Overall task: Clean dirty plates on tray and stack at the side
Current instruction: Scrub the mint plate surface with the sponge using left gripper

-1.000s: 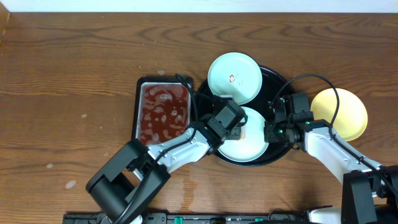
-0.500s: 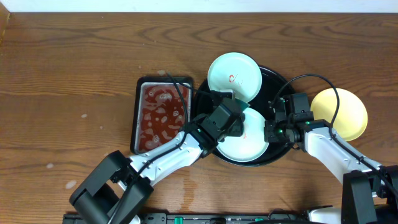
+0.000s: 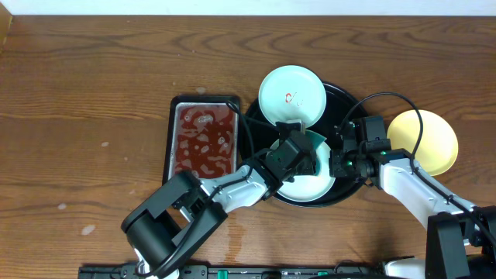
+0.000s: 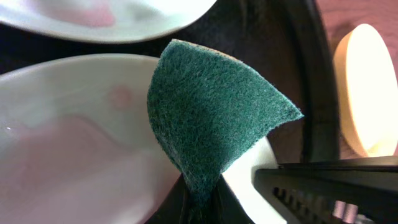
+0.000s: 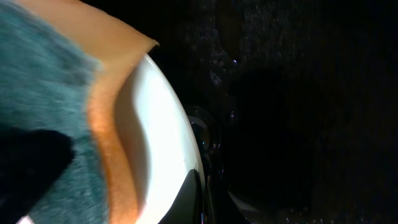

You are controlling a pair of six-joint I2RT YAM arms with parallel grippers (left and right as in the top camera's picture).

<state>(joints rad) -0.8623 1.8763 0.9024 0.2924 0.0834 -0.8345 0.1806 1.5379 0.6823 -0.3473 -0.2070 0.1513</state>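
Jaws: left gripper (image 3: 302, 153) clamped on a green sponge (image 4: 217, 118), pinched at its lower fold. Right gripper (image 3: 338, 165) closed tight, and from its wrist view we judge it is pinching the right rim of the near plate (image 3: 306, 184).

Table (image 3: 93, 93): dark wood.

Tray (image 3: 346, 116): round, black, right of centre. Two plates are on it.

Pan (image 3: 204, 143): rectangular, holds reddish liquid, just left of the tray.

Yellow plate (image 3: 425, 141): off the tray, on the table to the right. Looks clean.

Far plate (image 3: 292, 96): overhangs the tray's back rim, red marks at centre, unwashed.

Near plate: front of the tray, under the sponge. A pink film (image 4: 62, 155) covers its floor, with one darker spot (image 4: 118, 96).

Step in hand, as we read it: scrubbing the near plate.

- The sponge stands on edge, so we would lay it flatter for more contact.
- We would stroke through the film toward the centre.
- The right grip should hold steady so the plate neither slides nor rides up against the far plate.
- Press lightly, since thin plastic will likely flex.
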